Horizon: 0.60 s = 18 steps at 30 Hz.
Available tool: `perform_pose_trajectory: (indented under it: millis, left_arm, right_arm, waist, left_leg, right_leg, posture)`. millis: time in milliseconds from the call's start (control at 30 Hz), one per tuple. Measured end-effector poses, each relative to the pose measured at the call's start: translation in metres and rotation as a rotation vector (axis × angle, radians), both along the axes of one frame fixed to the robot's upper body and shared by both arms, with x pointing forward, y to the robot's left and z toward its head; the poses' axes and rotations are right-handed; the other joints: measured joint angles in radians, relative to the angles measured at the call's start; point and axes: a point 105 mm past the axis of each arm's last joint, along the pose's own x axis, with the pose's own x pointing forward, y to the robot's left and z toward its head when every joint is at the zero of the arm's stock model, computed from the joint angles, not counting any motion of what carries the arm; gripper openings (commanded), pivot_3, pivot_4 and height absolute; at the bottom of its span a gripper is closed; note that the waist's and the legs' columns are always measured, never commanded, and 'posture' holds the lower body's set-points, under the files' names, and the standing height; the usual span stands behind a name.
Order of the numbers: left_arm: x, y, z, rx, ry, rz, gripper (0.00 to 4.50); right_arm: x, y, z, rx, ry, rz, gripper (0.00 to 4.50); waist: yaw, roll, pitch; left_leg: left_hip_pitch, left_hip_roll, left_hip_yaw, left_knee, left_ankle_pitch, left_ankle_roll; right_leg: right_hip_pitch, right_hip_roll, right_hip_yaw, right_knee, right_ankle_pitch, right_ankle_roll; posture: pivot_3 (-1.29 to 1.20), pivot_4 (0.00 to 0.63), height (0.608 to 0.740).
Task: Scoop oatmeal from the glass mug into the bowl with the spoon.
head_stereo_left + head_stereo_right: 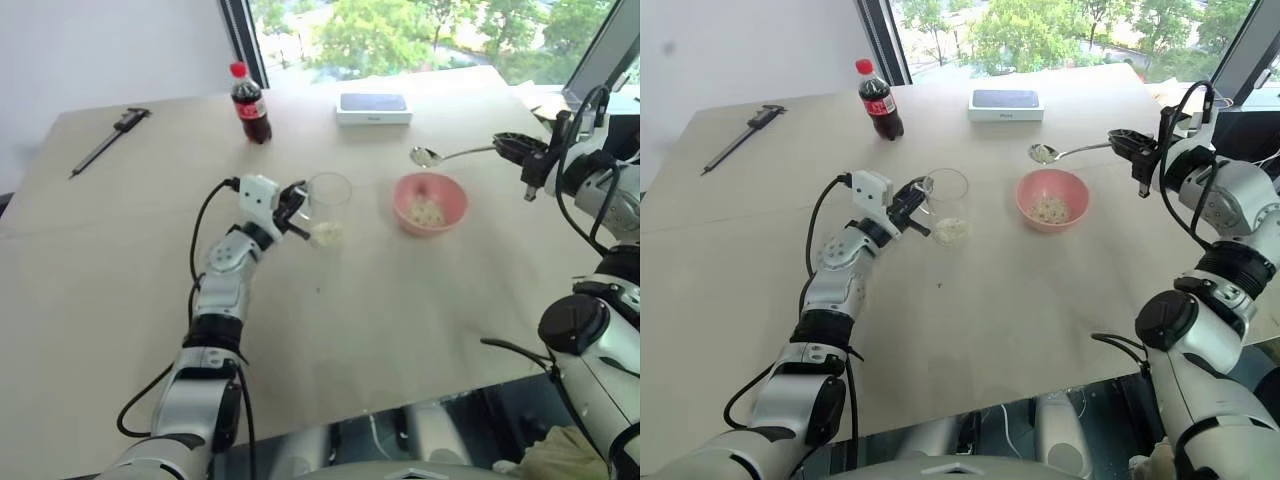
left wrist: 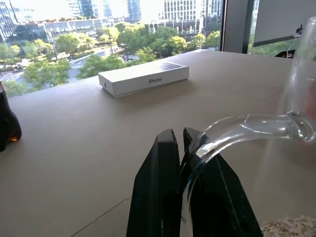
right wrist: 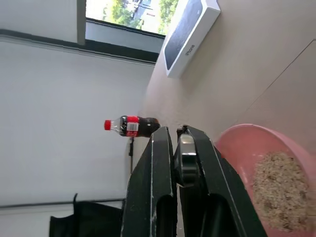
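Gripping the handle of the glass mug (image 1: 329, 207) with my left gripper (image 1: 293, 207), fingers closed on the clear loop, I keep it upright near the middle of the tabletop (image 1: 400, 320), oatmeal (image 1: 327, 234) pooled at its bottom. My right gripper (image 1: 518, 146) is clamped on the handle end of the spoon (image 1: 450, 155), which sits about level above the table, its oval end just beyond the bowl (image 1: 430, 204) towards the far edge. That pink bowl lies right of the mug and has oatmeal in it. Towards the far edge stand a cola bottle (image 1: 250, 103) and a white box (image 1: 373, 108); a caliper (image 1: 110, 139) lies near the far left corner.
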Motion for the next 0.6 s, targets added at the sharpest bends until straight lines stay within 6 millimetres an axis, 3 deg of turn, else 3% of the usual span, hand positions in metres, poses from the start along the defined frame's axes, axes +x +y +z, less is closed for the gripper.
perform_pose_trajectory:
  millis: [333, 433, 600]
  left_arm:
    - [-0.005, 0.017, 0.0, -0.059, 0.035, 0.076, 0.06]
    - [-0.007, 0.018, 0.001, -0.065, 0.041, 0.089, 0.06]
    - [-0.008, 0.017, 0.001, -0.072, 0.047, 0.096, 0.06]
  right_arm:
    - [0.006, 0.011, -0.012, -0.477, -0.088, -0.004, 0.0]
    - [0.004, 0.02, -0.001, -0.69, -0.214, 0.02, 0.0]
    - [-0.009, 0.056, 0.024, -0.974, -0.504, 0.145, 0.0]
  waist:
    - [0.003, 0.0, 0.0]
    - [0.004, 0.0, 0.0]
    - [0.004, 0.0, 0.0]
  left_leg:
    - [-0.001, 0.0, 0.001, 0.0, 0.001, -0.002]
    - [-0.001, 0.0, 0.001, 0.0, 0.001, -0.002]
    - [-0.001, -0.001, 0.0, 0.0, 0.001, -0.003]
  right_leg:
    - [-0.001, 0.0, 0.001, -0.002, 0.001, 0.001]
    - [-0.001, 0.0, 0.001, -0.003, 0.001, 0.001]
    - [-0.001, 0.0, 0.0, -0.003, 0.001, 0.001]
  posture:
    - [0.0, 0.15, 0.74]
    - [0.0, 0.15, 0.74]
    - [0.0, 0.15, 0.74]
